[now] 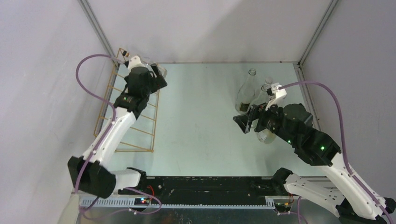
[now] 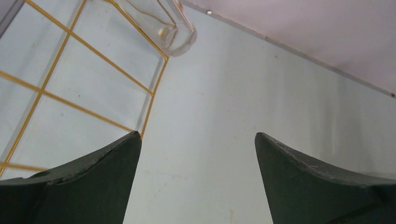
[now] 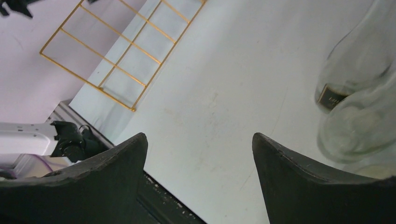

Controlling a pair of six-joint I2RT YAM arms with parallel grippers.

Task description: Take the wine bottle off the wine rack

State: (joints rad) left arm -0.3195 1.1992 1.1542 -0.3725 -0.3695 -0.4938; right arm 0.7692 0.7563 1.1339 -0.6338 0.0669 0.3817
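Glass wine bottle (image 2: 173, 29) lies on wine rack (image 2: 70, 32), beyond the spread left fingers (image 2: 93, 184).

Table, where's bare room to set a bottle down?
Bare: the table's wide middle, between the wine rack and the standing bottles. Crowded: the right side around the right gripper, and the rack's far end under the left gripper.

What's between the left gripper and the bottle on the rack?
Left wrist view: only bare table between the open left gripper and the bottle; the rack edge wire runs just beside that stretch.
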